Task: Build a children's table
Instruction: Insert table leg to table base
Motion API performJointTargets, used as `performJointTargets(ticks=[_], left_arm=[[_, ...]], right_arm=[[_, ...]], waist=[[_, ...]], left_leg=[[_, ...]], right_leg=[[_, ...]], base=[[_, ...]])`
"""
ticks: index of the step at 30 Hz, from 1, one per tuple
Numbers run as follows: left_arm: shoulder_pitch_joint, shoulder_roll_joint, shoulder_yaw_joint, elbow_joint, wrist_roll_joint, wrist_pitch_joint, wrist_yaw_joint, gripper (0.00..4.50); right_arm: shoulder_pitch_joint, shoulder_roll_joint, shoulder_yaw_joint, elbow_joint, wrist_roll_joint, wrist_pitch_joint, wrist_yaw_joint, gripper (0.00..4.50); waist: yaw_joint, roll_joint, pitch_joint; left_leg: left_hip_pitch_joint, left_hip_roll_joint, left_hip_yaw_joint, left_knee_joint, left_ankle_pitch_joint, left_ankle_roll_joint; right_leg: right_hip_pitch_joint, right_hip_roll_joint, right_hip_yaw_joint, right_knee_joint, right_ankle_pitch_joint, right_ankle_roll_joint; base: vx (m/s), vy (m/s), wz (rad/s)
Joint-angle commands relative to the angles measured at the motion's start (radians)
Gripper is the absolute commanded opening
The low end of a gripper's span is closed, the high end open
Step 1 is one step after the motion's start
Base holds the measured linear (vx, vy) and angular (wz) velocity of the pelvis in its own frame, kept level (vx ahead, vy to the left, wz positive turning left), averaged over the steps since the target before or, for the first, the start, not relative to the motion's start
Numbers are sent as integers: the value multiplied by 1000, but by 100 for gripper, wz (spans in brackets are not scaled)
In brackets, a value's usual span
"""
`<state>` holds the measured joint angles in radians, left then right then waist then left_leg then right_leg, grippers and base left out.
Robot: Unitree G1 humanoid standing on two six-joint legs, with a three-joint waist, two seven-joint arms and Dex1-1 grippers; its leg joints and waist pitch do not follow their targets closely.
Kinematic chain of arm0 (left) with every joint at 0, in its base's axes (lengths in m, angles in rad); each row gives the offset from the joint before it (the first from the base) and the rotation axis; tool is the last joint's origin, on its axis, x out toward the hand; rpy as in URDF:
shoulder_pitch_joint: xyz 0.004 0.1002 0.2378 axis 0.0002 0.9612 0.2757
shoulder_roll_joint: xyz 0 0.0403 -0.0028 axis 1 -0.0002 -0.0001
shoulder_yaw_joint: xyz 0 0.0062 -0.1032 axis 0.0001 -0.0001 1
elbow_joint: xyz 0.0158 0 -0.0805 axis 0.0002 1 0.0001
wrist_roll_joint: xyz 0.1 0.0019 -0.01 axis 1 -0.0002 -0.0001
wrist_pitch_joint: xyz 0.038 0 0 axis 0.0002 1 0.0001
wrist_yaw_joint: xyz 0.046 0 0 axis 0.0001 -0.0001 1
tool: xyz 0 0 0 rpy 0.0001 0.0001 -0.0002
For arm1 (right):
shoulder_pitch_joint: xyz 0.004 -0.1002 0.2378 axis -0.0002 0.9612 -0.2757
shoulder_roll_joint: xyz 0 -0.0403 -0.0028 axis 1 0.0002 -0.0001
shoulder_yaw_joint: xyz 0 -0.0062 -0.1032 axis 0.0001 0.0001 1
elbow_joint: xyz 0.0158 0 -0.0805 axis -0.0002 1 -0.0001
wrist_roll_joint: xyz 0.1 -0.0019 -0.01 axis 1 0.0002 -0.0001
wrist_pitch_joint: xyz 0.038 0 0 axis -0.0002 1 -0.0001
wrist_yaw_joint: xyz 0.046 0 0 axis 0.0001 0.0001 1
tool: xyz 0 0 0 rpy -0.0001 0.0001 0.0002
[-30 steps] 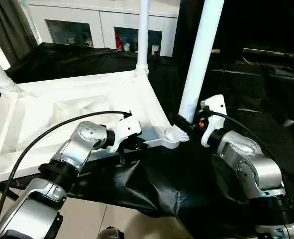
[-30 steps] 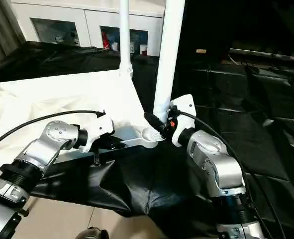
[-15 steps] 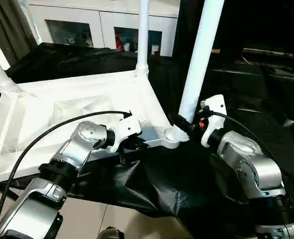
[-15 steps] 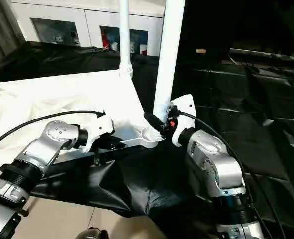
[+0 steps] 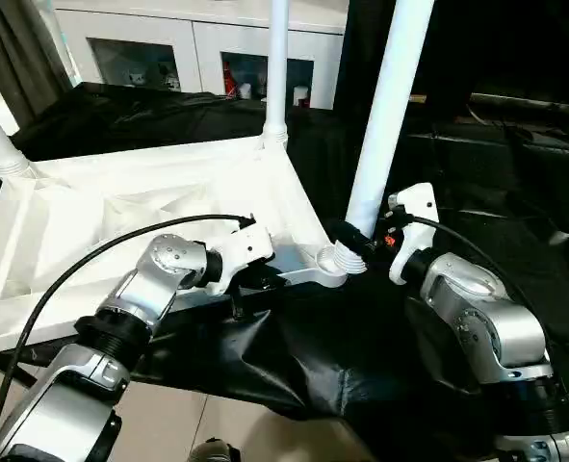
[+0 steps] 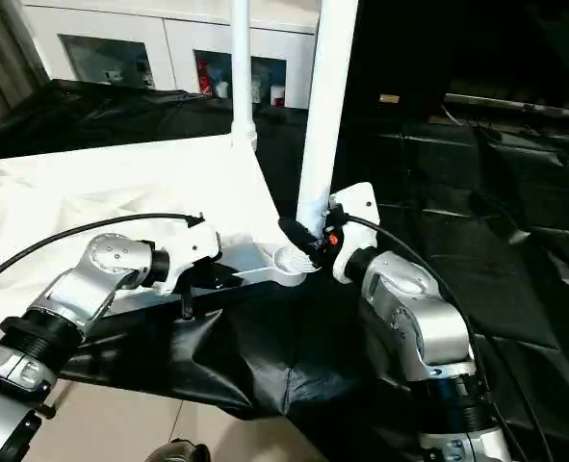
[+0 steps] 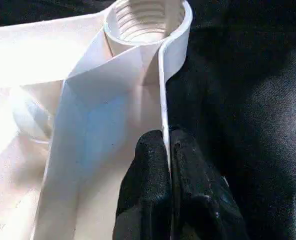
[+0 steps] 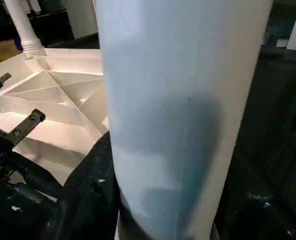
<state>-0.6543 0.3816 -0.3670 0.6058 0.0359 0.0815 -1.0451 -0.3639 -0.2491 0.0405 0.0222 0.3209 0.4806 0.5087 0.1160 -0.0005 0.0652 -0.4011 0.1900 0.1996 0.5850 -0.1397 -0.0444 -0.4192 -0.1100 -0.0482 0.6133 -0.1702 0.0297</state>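
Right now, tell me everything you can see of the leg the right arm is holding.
The leg is a long white tube, smooth and plastic-looking, standing almost upright and leaning slightly. Its top runs out of view. Its ribbed lower end sits at the tabletop's near corner socket. The right gripper clasps it just above that end, black fingers against its side.

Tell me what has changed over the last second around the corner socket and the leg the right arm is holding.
Very little. The long white tapered tube leg has kept the same lean, its threaded foot by the round corner socket. The right pincer stays shut on the leg, the left pincer stays clamped on the rim of the large white plastic table top, and the two legs already fitted have not moved.
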Motion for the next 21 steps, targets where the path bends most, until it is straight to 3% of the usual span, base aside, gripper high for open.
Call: performJointTargets(ticks=[1,21], left_arm=[[11,-7,34,-4,-11,-29,15,0],[11,-7,34,-4,-11,-29,15,0]], right_arm=[[-12,0,-13,-6,2,9,-2,193],[-12,0,-13,-6,2,9,-2,193]], waist=[[2,-21,-66],[2,-21,-64]], left_leg=[[29,33,-23,-84,-382,-38],[29,33,-24,-86,-392,-40]], right_leg=[[26,-43,31,-89,-416,-122],[25,-43,32,-92,-432,-117]], base=[[0,0,0],[0,0,0]])
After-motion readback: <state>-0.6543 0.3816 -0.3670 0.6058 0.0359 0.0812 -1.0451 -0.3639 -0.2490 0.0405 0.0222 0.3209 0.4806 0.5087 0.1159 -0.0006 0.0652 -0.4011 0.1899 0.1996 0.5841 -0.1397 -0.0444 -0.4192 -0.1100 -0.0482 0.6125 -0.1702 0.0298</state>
